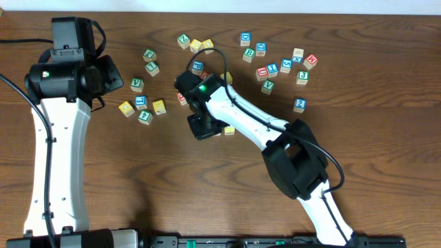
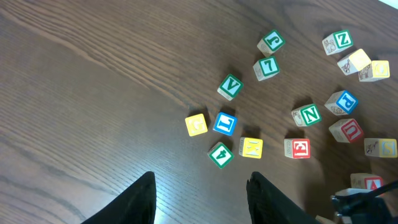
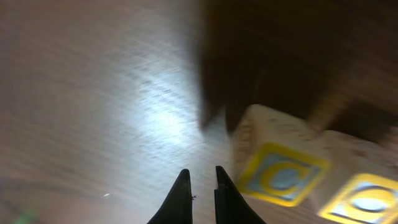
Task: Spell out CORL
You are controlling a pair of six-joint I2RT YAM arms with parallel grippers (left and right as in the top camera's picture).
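Note:
Two wooden cubes with yellow-framed faces lie side by side in the right wrist view, a C cube (image 3: pixel 280 175) and an O cube (image 3: pixel 367 200) to its right. My right gripper (image 3: pixel 200 182) is shut and holds nothing. It sits low over the table just left of the C cube. From overhead, the right gripper (image 1: pixel 204 129) is at mid-table with a yellow cube (image 1: pixel 229 130) beside it. The left gripper (image 2: pixel 200 190) hangs open and empty, short of a small cluster of cubes (image 2: pixel 224 123). The R and L faces can be singled out in the left wrist view.
Other letter cubes are scattered about. A cluster (image 1: pixel 141 103) sits left of centre. Several more (image 1: pixel 282 65) lie at the back right. A red A cube (image 2: pixel 367 183) lies near my right arm. The right arm (image 1: pixel 255 124) stretches diagonally across the table.

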